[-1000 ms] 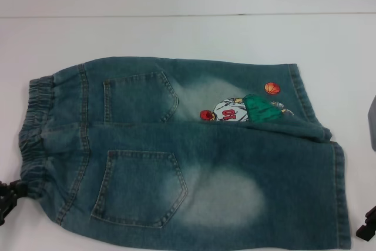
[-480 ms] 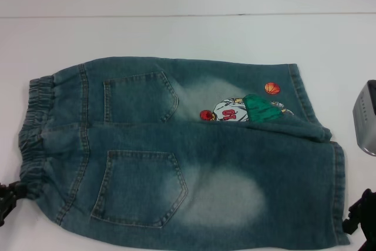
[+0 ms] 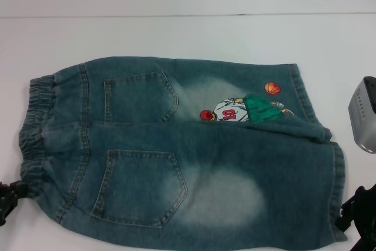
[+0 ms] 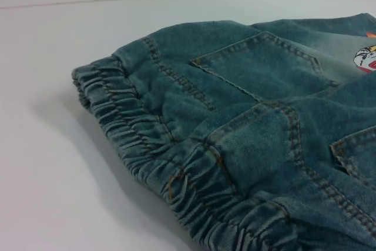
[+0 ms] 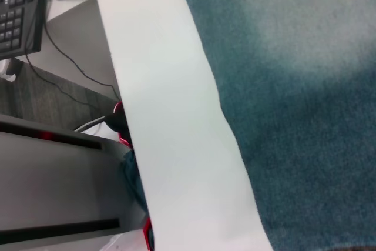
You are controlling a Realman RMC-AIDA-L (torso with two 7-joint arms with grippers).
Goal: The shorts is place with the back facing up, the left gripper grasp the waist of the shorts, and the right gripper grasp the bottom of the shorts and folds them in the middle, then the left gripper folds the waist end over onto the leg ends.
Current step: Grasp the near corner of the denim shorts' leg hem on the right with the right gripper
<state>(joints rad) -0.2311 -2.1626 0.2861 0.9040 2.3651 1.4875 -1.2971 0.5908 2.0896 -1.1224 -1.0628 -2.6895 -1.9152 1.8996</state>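
the shorts (image 3: 182, 151) are laid flat, back up, on the white table (image 3: 176, 33) (waist (image 3: 35, 139) leftward); no fold is made yet. the left gripper (image 3: 7, 199) and right gripper (image 3: 358, 218) are placed at opposite ends; the left is at the waist corner, and neither grip is visible.

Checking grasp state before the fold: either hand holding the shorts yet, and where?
Cannot tell. Left hand sits at the waist corner, right hand by the near leg hem; neither grip is visible.

The left gripper (image 3: 7, 200) was matte black, angular and claw-like, only partly visible at the frame's edge. The right gripper (image 3: 357, 218) was also black, with jointed finger links. Above it sat a rounded silver-grey wrist housing (image 3: 363, 114) with a darker top.
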